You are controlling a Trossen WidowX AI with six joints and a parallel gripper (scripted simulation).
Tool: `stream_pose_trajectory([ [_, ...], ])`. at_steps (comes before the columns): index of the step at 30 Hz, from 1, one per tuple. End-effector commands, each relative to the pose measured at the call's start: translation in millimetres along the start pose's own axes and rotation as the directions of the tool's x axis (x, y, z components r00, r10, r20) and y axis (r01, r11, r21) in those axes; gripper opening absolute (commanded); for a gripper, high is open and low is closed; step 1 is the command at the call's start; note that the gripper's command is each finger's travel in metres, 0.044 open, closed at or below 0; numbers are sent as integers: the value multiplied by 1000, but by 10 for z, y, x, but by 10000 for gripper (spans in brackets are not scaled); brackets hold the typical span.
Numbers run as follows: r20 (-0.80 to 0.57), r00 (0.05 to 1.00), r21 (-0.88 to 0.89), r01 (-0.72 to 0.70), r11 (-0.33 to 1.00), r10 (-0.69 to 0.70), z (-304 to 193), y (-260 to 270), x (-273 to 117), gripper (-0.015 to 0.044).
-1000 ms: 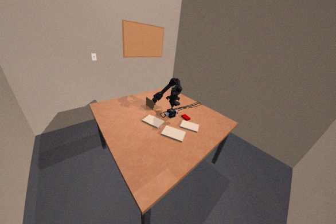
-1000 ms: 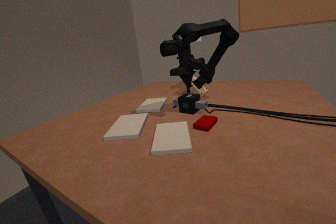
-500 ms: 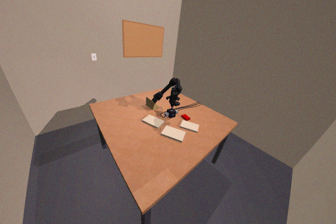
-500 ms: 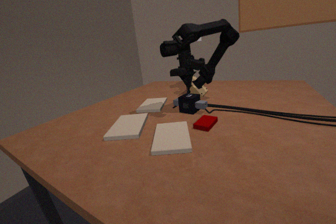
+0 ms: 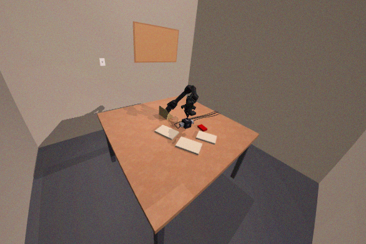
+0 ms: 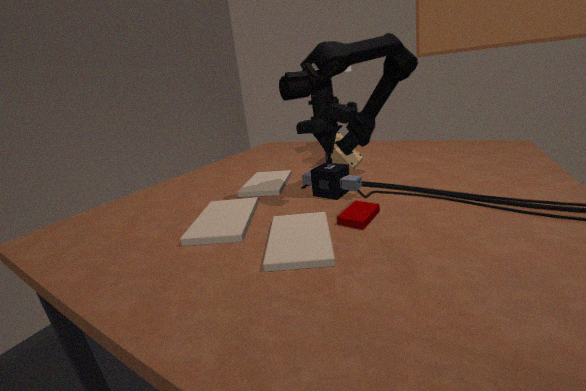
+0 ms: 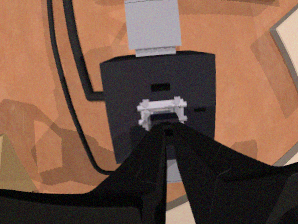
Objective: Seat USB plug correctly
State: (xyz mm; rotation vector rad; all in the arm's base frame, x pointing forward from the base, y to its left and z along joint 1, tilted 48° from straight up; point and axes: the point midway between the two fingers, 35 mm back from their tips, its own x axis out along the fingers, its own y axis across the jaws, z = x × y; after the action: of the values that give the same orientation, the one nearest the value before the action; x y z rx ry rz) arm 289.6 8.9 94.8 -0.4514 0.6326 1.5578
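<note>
One black arm (image 5: 191, 91) (image 6: 360, 51) stood arched beyond the power cube (image 5: 187, 123) (image 6: 325, 187) (image 7: 116, 112) in the exterior view, its elbow bent high, its forearm reaching back over the cube and its wrist turned down. The gripper (image 5: 187, 117) (image 6: 329, 160) (image 7: 168, 132) pointed nearly straight down, its tips close together right at the cube's top face, clamped on the USB plug (image 7: 170, 123). The plug was at the socket on top of the cube, inside a pale raised frame (image 7: 162, 106); the fingers hid most of it. Its long axis looked roughly upright, its nose toward the cube; which way round it faced, and how deep it sat, could not be told.

Two grey connectors (image 6: 351, 182) (image 7: 152, 22) stuck out sideways from opposite faces of the cube, lying about level. Dark cables (image 5: 204, 116) (image 6: 450, 195) (image 7: 75, 50) ran along the table (image 5: 162, 169) (image 6: 400, 291) (image 7: 25, 80) beside the cube. A red block (image 5: 202, 127) (image 6: 358, 214) lay flat near it, and three cream slabs (image 5: 188, 145) (image 6: 299, 241) lay flat around its near side.
</note>
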Motion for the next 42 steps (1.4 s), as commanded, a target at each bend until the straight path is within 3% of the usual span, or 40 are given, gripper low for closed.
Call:
stream_pose_trajectory([
  [1,0,1000,1,4,1000,-4,9,-2,0,0],
  [42,1,1000,1,4,1000,-4,6,-3,49,0],
])
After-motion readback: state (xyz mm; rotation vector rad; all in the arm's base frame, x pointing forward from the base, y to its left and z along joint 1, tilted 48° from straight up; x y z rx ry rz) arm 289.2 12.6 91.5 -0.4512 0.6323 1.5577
